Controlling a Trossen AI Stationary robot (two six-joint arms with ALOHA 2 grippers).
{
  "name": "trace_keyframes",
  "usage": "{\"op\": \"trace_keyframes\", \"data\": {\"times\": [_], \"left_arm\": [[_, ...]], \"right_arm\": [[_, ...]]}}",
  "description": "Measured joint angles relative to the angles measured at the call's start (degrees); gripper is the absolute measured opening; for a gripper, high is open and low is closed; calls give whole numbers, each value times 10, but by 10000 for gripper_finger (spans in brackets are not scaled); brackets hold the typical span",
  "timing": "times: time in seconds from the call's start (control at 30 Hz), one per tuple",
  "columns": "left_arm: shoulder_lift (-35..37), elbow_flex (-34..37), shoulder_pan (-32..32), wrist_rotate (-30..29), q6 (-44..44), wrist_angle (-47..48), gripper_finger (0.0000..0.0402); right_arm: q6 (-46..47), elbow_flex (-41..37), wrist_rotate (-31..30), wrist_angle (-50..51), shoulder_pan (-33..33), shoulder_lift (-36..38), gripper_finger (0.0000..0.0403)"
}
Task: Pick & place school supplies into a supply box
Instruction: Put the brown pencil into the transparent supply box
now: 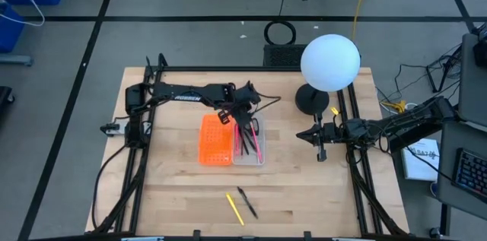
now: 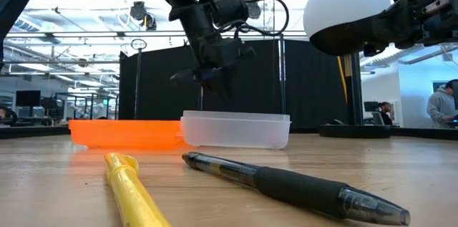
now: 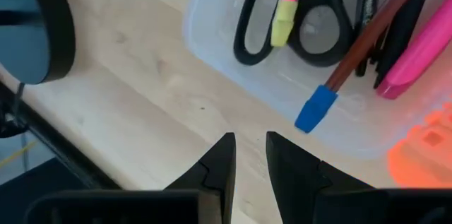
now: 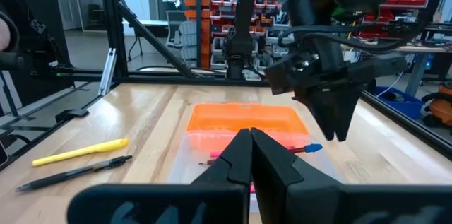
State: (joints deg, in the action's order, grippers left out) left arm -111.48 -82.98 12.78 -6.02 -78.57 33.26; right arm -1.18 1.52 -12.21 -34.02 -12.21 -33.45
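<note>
Left claw (image 3: 247, 155) narrowly parted, empty, above supply box (image 1: 230, 140); right claw (image 4: 251, 155) closed, empty — waiting aside

Dark jointed arms (image 1: 190, 95) — black cables, white lettering

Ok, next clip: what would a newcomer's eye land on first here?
Probably the bright orange panel of the supply box mid-table, with its clear tray beside it already holding scissors, a pink pen and other supplies. The left claw hangs just above that tray, fingers slightly apart and empty. Nearer the front edge, a yellow pen and a black pen lie loose on the wood, while the right claw waits at the right side.
</note>
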Motion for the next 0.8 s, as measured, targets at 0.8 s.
{"op": "trace_keyframes", "data": {"times": [0.8], "left_arm": [[-27, 0, 6, 34, 17, -2, 87]], "right_arm": [[-14, 0, -1, 0, 0, -1, 0]]}}
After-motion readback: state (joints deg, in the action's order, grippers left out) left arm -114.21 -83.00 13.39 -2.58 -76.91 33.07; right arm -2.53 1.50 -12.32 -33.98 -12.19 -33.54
